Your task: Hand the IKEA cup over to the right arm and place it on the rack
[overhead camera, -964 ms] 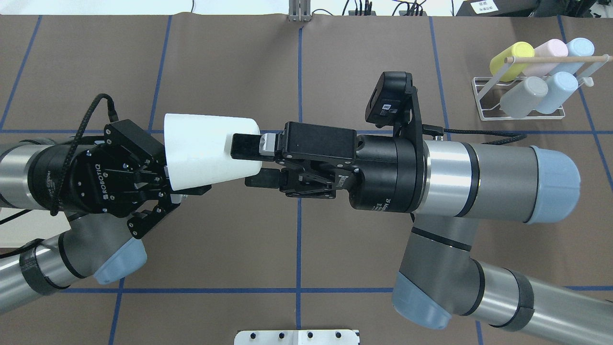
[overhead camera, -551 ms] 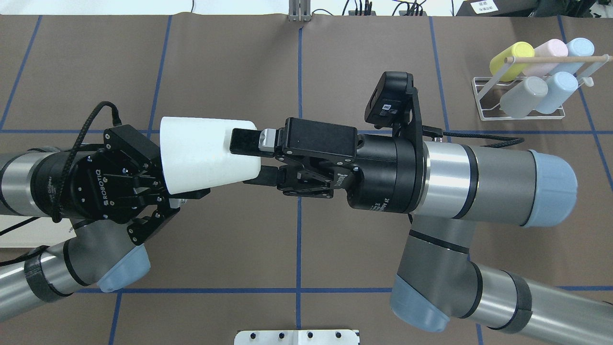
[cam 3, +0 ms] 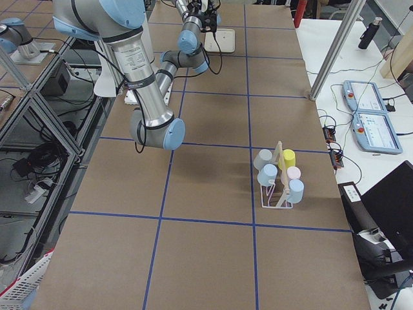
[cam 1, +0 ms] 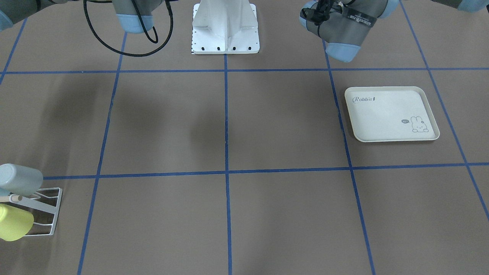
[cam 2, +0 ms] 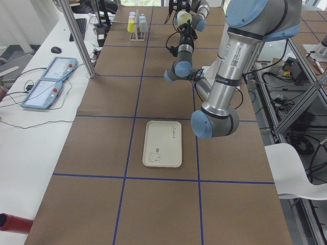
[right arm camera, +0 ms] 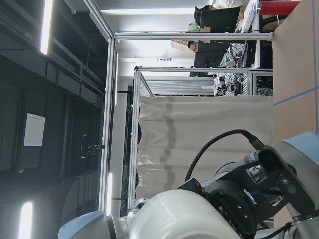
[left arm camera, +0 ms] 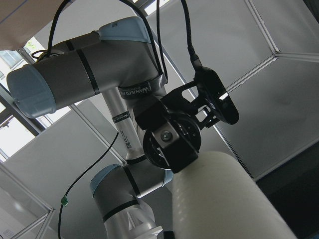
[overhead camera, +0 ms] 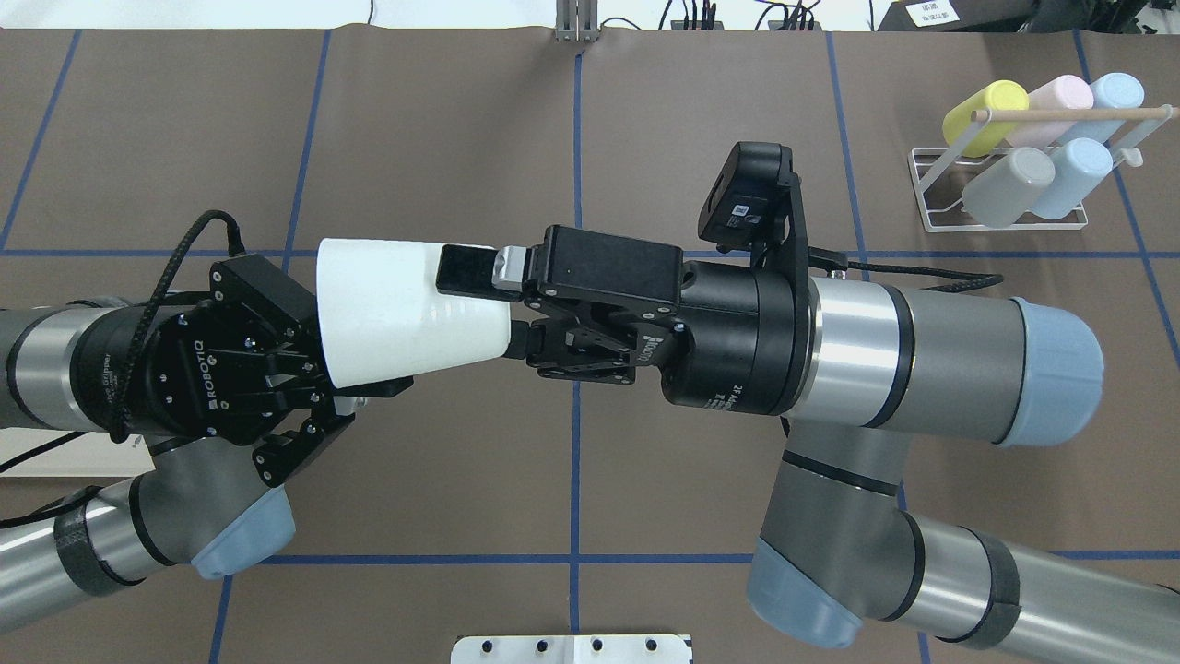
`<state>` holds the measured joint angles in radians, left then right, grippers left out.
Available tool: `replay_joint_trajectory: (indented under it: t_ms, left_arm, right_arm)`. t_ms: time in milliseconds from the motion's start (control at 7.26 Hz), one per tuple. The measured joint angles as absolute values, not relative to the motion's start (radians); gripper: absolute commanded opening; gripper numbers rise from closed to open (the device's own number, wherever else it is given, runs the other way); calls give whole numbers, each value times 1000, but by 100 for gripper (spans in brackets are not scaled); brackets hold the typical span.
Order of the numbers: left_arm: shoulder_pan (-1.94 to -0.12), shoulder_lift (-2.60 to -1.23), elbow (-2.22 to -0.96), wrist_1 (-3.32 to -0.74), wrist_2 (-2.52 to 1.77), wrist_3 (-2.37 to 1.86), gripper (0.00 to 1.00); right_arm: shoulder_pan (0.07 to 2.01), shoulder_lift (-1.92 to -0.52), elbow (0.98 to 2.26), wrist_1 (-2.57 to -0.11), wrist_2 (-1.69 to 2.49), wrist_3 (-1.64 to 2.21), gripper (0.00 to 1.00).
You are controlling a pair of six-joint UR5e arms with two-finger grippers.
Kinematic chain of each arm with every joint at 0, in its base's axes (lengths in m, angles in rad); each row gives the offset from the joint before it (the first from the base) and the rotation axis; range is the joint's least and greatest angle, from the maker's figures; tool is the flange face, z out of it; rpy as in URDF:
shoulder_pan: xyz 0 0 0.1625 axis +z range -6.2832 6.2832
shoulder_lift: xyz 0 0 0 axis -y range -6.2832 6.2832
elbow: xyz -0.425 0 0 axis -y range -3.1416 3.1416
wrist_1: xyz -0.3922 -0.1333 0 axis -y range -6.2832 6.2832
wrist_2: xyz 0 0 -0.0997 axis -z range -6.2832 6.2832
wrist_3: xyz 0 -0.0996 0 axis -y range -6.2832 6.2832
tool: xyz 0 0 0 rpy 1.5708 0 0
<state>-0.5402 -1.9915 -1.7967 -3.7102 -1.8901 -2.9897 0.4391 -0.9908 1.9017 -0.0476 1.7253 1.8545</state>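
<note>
A smooth white tapered cup hangs sideways in mid-air above the brown counter, between two black grippers. The left gripper pinches its wide end in its jaws; the right gripper's jaws are open around its narrow end, one partly hidden. At the counter's right end, one white wire rack holds five pastel cups.
</note>
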Motion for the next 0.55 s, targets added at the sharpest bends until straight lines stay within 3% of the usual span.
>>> replay_joint_trajectory:
  t_ms: [138,275,413,551]
  left_arm:
    - [-539,-1992,-1797,-3711,-1890,-2990,0]
    - [-537,-1992,-1798,-3711,-1890,-2990,0]
    - [-535,-1993,-1797,-3713,-1890,-2989,31]
    - [-534,-1992,-1794,-3719,-1890,-2988,99]
  right_arm:
    - [436,-989,1901,-48,1719,1855,77]
    - [434,-987,1899,-48,1716,1855,66]
    - [433,-985,1897,-48,1714,1855,50]
    - [433,-984,1895,-46,1713,1855,34]
